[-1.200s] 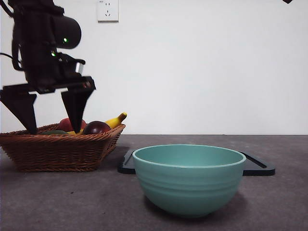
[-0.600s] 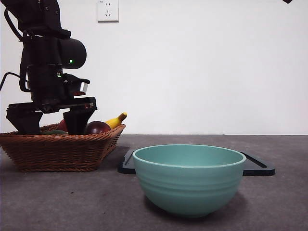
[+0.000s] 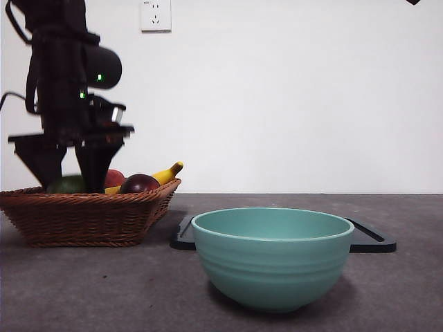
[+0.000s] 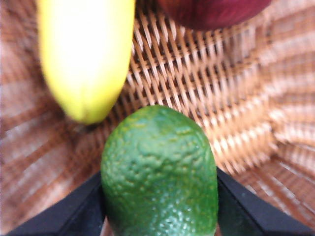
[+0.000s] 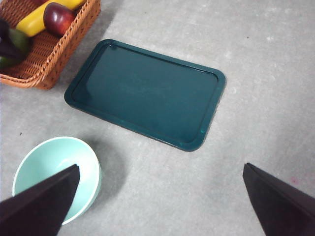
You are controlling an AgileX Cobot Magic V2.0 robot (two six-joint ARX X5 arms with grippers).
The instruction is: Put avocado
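Both jaws of left pincer [image 4: 160,216] now clasp avocado [image 4: 160,174], seemingly raised since before.

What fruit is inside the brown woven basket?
Brown wicker basket holds a yellow banana, a dark red fruit and a green avocado gripped by the left gripper. Anything beneath is hidden.

The wicker basket [image 3: 90,211] had open room: a banana [image 4: 86,54] lay close beside the avocado [image 4: 160,172], with bare wicker between the avocado and a dark red fruit. Open table [image 5: 275,83] surrounded the dark tray [image 5: 147,93], its surface bare, and the green bowl [image 3: 272,256] stood near it.
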